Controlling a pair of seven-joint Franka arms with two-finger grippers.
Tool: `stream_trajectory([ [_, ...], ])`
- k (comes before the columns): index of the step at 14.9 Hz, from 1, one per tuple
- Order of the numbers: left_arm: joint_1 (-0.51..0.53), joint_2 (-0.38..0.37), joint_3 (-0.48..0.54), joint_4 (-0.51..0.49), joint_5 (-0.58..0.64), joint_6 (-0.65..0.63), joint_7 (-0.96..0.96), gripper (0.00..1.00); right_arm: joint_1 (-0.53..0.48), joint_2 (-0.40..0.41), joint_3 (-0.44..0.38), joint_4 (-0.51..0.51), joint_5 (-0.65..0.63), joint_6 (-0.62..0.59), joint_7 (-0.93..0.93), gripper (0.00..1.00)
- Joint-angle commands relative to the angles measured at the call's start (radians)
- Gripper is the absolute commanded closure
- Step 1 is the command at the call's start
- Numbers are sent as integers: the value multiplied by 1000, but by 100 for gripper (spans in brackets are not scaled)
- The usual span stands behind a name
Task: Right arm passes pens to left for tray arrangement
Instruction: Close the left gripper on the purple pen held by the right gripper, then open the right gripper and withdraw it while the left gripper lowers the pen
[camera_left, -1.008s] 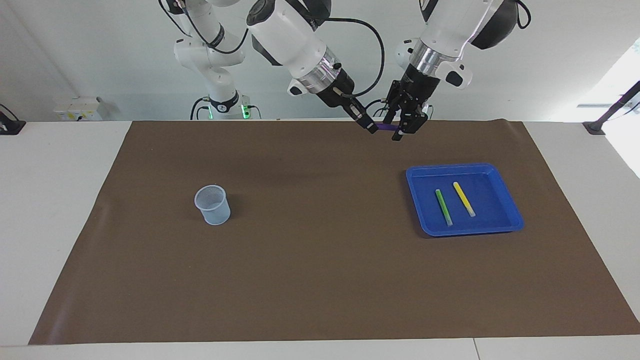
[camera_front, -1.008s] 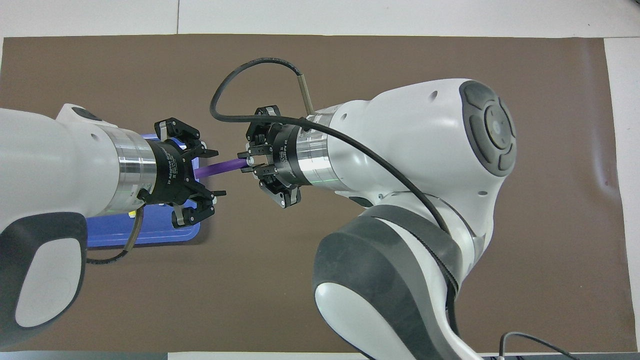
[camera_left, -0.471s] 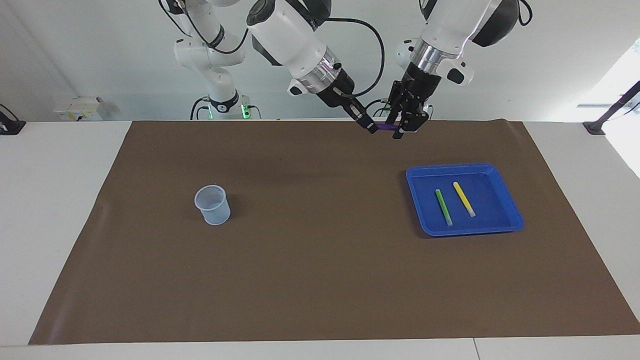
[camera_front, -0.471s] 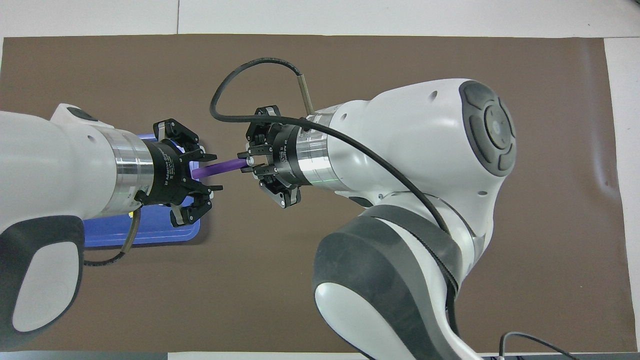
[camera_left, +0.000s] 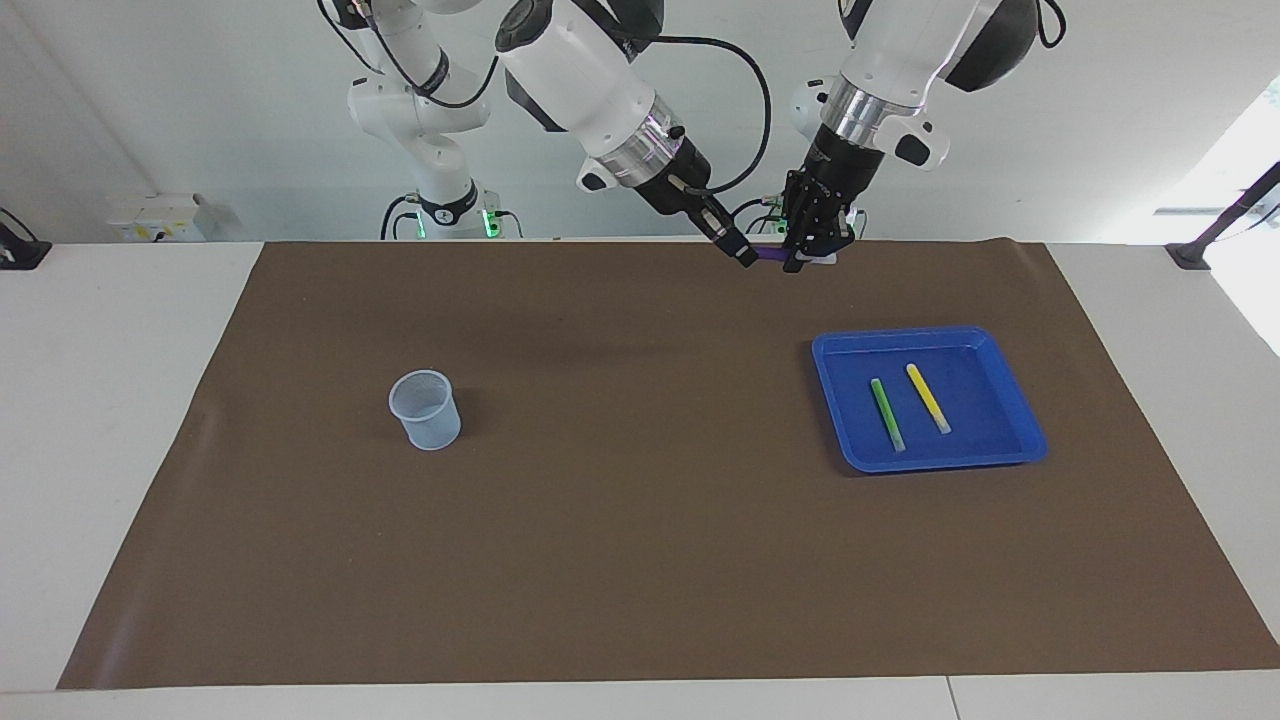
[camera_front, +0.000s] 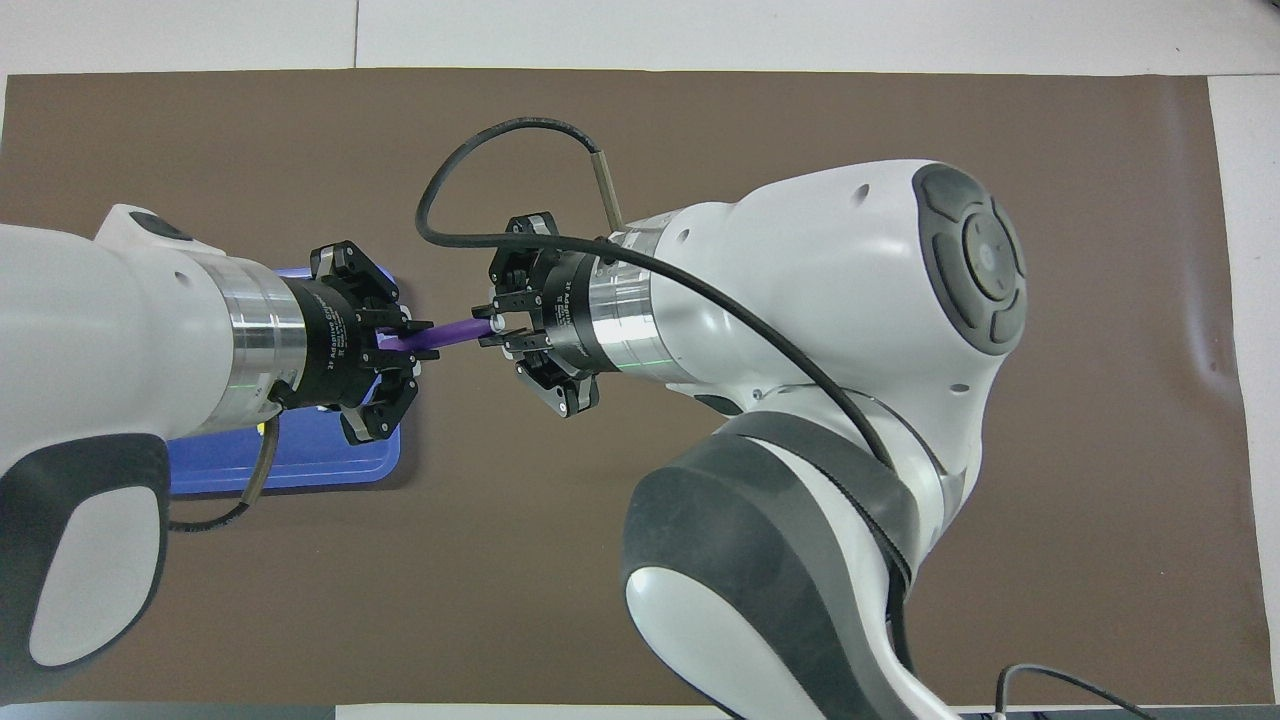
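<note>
Left hand (camera_front: 408, 345) closing onto purple pen (camera_front: 452, 333), 9 o'clock end; right hand (camera_front: 492, 326) clamping 3 o'clock end. Handover nearing release.

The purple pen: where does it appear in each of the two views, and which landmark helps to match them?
Facing view: the purple pen is at the top centre, up in the air, bridging the right hand and the left hand.
Overhead view: the pen is left of centre, between the same two hands.
Shared landmark: the blue tray, beside the left hand in both.
</note>
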Motion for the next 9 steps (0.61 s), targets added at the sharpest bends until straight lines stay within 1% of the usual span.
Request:
stream_trajectory([
  [1, -10, -23, 9, -20, 26, 16, -3, 100, -4, 12, 10, 10, 4, 1, -4, 100],
  [2, -10, -23, 9, -20, 26, 16, -3, 100, -4, 12, 10, 11, 4, -3, -7, 100],
  [3, -8, -22, 9, -18, 26, 16, -3, 100, -4, 12, 10, 11, 4, -6, -21, 47],
  [4, -8, -22, 9, -18, 26, 16, -3, 100, -6, 10, 10, 13, 2, -8, -24, 5],
  [5, -6, -22, 9, -18, 26, 16, -3, 100, -6, 10, 7, 14, -1, -14, -27, 0],
  [7, 0, -22, 11, -18, 26, 19, -3, 100, -12, 7, -1, 13, -53, -32, -39, 0],
  [9, 3, -22, 14, -20, 26, 28, 2, 100, -16, -3, -28, 7, -106, -90, -110, 0],
])
